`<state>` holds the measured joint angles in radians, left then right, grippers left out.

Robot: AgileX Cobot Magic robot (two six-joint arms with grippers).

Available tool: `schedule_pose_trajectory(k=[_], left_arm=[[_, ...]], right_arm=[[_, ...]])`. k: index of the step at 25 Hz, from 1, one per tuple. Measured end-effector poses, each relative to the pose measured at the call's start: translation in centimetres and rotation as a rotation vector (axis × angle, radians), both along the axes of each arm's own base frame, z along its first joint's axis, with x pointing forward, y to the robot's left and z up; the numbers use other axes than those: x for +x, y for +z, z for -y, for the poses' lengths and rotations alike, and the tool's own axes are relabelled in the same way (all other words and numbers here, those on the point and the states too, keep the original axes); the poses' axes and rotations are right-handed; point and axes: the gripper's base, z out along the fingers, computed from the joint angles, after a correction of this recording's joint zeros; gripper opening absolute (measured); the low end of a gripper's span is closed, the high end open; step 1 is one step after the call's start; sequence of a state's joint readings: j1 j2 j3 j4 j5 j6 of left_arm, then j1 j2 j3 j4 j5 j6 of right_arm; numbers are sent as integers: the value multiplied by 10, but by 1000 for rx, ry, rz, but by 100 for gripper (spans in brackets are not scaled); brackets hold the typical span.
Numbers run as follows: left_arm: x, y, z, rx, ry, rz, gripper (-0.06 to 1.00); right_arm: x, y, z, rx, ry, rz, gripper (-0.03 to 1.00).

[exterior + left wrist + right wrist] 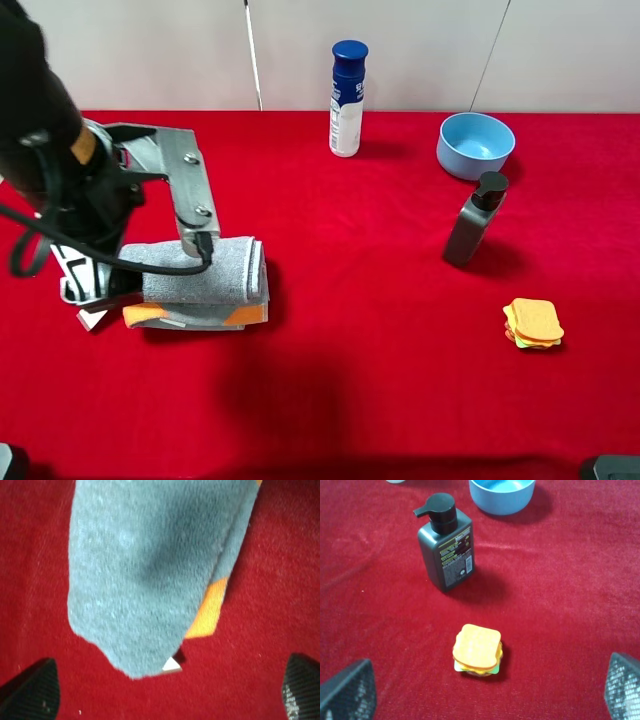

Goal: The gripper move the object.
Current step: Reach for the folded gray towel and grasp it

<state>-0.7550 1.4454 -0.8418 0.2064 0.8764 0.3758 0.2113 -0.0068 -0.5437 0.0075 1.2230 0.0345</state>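
Note:
The folded grey towel (pixel 205 272) with orange bands lies on the red cloth at the left. Its white tag (pixel 90 320) sticks out at its left end. My left gripper (pixel 138 268), silver-grey on a black arm, hangs over that end. In the left wrist view the towel (pixel 150 570) and its tag (pixel 172 665) lie just ahead of the left gripper (pixel 167 692). Its dark fingertips (pixel 30 692) stand wide apart, and it is open and holds nothing. My right gripper (pixel 485 692) is open and empty above the cloth, near the toy sandwich.
A small orange-yellow toy sandwich (pixel 532 323) (pixel 477 650) lies at the right front. A dark pump bottle (pixel 475 220) (pixel 447 550) stands behind it, then a blue bowl (pixel 475 145) (pixel 502 495). A white bottle with a blue cap (pixel 347 100) stands at the back middle.

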Motion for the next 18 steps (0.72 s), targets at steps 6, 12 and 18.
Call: schedule_pose_trajectory(k=[6,12,18], left_arm=[[10,-20,10,0,-21,-12,87],[17,-40,18,4,-41,-25,87],[23,-55,23,8,-67,-16,87]], right_arm=[[0,0,0,0,0,0,69],[0,0,0,0,0,0,69],[0,0,0,0,0,0,69]])
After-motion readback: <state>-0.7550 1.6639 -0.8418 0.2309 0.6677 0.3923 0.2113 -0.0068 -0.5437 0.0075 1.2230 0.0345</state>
